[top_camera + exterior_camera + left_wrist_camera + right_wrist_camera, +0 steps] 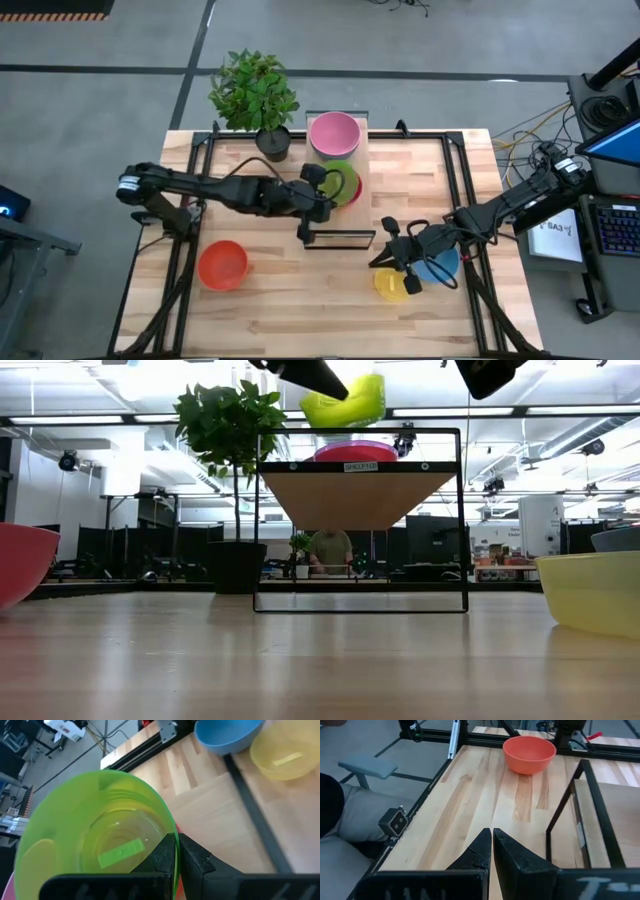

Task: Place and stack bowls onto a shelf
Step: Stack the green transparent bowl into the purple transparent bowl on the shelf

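Observation:
My left gripper [328, 186] is shut on a green bowl [95, 830] above the light-wood shelf [340, 222]. The bowl hangs over a red bowl [355, 452] that rests on the shelf board. A pink bowl [334, 135] rests on the shelf's far end. My right gripper [383, 257] is shut and empty, above the table to the right of the shelf's near end. The yellow bowl [393, 285] and the blue bowl [440, 264] sit on the table by it. The orange bowl [222, 265] sits at the near left. The teal and purple bowls are out of view. My left gripper holds the green bowl by its rim [169, 831], one finger [162, 857] inside the bowl and one outside. The fingers come from the table's left side, slanting down. The bowl is lifted clear above the red bowl, open side up and tilted [345, 402].
A potted plant [255, 92] stands at the table's far edge, left of the shelf. The shelf's dark frame [585, 795] stands just ahead of my right gripper. Bare tabletop [300, 300] lies along the near edge. A person sits beyond the table [330, 548].

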Tool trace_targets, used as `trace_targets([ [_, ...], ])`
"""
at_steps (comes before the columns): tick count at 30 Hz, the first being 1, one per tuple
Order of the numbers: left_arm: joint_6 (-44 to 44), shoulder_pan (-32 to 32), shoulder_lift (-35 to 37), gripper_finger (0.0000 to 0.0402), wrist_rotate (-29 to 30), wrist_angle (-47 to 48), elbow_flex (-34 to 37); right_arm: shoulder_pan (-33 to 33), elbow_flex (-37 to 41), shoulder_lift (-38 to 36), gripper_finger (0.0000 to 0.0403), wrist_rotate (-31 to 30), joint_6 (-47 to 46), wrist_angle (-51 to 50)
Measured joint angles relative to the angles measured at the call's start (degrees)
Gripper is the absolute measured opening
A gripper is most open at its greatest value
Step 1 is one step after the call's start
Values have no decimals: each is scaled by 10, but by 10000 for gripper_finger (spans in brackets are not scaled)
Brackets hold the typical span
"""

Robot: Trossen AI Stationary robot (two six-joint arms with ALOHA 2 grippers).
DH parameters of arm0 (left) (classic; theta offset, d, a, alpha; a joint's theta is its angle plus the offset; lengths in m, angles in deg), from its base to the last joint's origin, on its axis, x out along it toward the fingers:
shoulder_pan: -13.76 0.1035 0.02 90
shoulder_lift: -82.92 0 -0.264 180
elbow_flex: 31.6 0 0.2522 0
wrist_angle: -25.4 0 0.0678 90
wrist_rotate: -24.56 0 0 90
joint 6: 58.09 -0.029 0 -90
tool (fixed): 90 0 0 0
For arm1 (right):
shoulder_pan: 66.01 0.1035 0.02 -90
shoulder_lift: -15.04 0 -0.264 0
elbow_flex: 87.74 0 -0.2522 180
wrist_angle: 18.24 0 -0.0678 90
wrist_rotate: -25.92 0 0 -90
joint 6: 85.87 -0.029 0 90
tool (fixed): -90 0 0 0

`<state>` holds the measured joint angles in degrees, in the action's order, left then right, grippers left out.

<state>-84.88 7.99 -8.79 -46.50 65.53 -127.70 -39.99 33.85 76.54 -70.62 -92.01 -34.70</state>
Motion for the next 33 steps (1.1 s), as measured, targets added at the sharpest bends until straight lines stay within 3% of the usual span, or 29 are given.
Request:
trace_targets([
  [22, 18, 29, -23, 3, -20, -1, -13, 0, 0, 0, 9, 7, -2, 0],
  [33, 20, 29, -23, 72, -20, 2, -12, 0, 0, 0, 9, 7, -3, 0],
])
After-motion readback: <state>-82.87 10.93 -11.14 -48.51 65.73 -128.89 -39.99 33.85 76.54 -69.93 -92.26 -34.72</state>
